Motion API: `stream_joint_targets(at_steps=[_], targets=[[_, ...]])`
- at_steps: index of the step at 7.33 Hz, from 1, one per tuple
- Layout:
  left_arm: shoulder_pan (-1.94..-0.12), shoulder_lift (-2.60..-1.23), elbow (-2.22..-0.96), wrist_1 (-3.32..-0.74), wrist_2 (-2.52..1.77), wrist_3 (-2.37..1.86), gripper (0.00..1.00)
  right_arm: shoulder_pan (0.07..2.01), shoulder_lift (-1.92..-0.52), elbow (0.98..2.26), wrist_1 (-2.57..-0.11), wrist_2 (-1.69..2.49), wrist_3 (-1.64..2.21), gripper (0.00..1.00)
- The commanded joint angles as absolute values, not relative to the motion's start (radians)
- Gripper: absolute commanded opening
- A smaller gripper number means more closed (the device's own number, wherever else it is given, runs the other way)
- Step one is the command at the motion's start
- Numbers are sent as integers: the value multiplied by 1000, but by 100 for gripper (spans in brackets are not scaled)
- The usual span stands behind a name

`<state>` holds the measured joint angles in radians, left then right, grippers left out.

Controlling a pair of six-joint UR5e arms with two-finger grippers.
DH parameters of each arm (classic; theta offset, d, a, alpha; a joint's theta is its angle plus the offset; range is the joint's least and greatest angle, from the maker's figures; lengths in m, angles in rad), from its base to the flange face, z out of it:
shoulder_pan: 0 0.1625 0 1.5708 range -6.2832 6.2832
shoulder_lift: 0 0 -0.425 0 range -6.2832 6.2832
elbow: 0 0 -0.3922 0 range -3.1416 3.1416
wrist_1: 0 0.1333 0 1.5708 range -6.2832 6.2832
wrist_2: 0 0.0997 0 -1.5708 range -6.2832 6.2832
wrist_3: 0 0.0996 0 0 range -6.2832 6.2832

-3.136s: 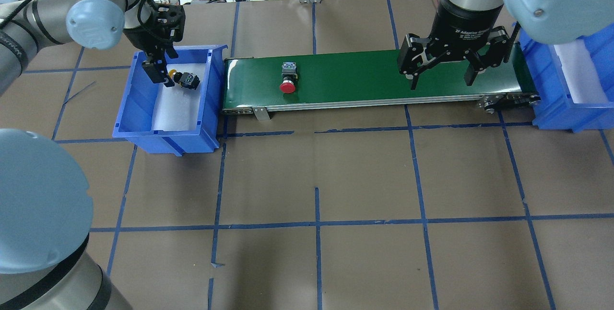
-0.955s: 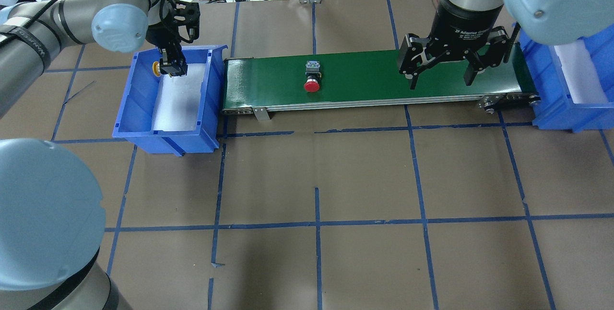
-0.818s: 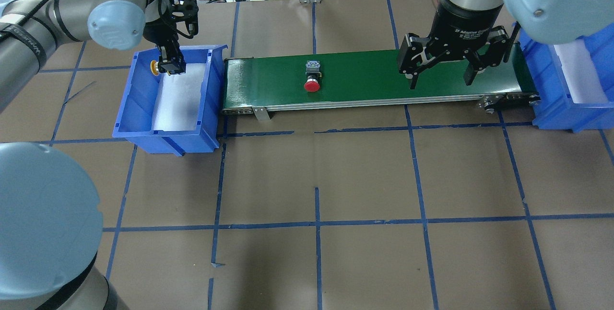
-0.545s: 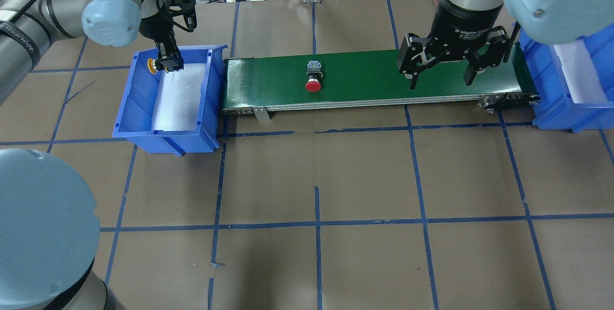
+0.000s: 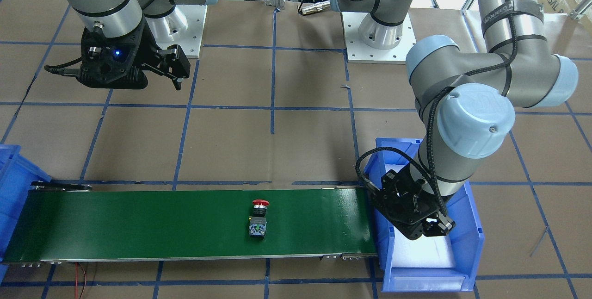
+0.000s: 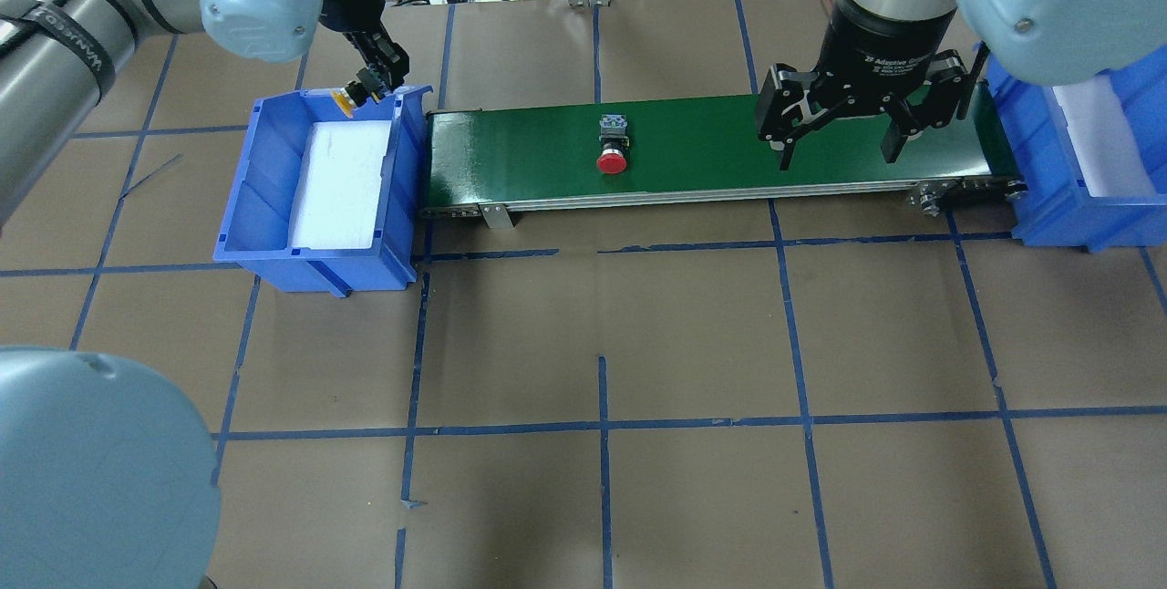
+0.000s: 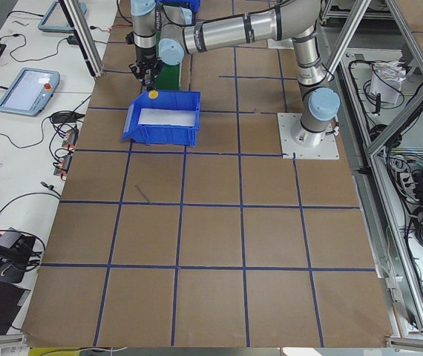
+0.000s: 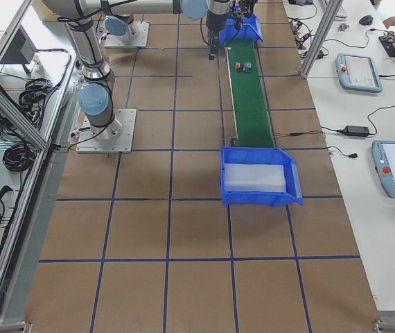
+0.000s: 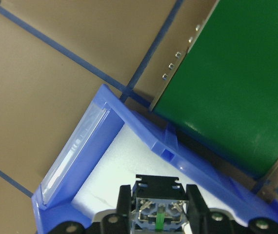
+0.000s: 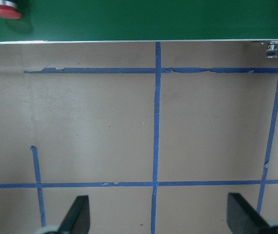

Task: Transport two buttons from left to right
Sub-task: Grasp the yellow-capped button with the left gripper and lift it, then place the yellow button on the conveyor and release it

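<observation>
Red button (image 6: 612, 145) farther right, cap robotward

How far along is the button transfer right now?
Done: the red button lies on the belt, out of the left bin. In hand: the left gripper holds the yellow button above that bin's belt-side corner. Left: the yellow one onto the belt, then both into the right bin, which shows none; the right gripper hangs open beside the belt.
</observation>
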<state>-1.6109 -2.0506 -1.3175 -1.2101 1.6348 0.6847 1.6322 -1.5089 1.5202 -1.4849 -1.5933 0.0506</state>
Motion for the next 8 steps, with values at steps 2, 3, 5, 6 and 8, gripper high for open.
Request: stream_joint_targets(at_steps=[2, 3, 5, 6, 8], targets=[[-1721, -2144, -1252, -1210, 1626, 15, 15, 1632, -1509, 1520, -1485, -1592, 51, 100], [-1742, -2181, -1230, -1207, 1628, -71, 15, 1632, -1508, 1520, -1485, -1594, 51, 100], [-1752, -2227, -1212, -1201, 1625, -155, 15, 1632, -1508, 1522, -1485, -1594, 51, 100], [-1761, -2229, -1224, -1206, 1614, -172, 16, 1632, -1509, 1522, -1483, -1594, 51, 100], [-1781, -2229, -1245, -1215, 1595, -228, 16, 1632, -1509, 1522, -1480, -1594, 51, 100]])
